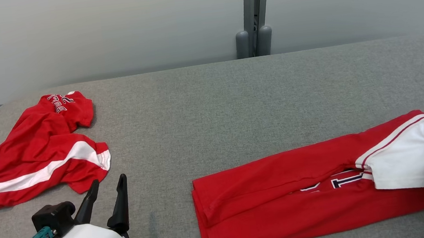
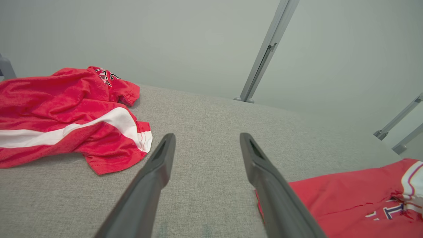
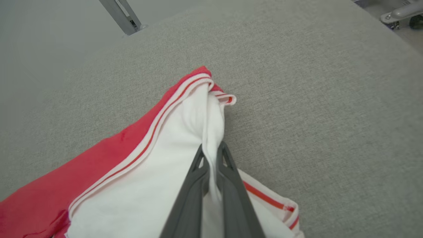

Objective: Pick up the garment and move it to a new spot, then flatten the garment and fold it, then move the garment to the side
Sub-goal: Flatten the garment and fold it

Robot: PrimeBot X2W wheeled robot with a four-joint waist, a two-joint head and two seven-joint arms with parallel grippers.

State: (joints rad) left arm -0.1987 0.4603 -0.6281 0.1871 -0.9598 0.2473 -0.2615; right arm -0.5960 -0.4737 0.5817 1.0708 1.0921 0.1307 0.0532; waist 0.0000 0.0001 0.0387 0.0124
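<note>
Now, garment: a red jersey (image 1: 282,190) lies in a long folded band on the right half of the grey padded table (image 1: 214,107), running from near the front edge up toward the robot's right. Part of its lettering peeks out along the fold.
White sleeve: the sleeve (image 1: 401,162) sits on top at the band's right end, bunched and slightly lifted where it is pinched. I'd say that is because the cloth is being gathered there.
Right gripper: the right gripper (image 3: 211,148) has its two dark fingers pressed together on a ridge of the white sleeve cloth, close to the red-and-white trim. A hold at the end of the band looks chosen so the whole piece can be drawn along or turned over.
Left gripper: the left gripper (image 1: 106,185) hangs over bare table at the front left with its fingers spread wide and nothing between them. It is well to the left of the band's left end, not in place to pin or lift that end.
Crumpled red shirt: a second shirt (image 1: 42,152) with a white stripe lies heaped at the far left, well apart from the jersey and touched by neither arm.
Stage, as I judge it: folding is well along, and the last fold or the move aside has not yet been made.
Risk: one pinch on a loose sleeve could pull the layers apart.
</note>
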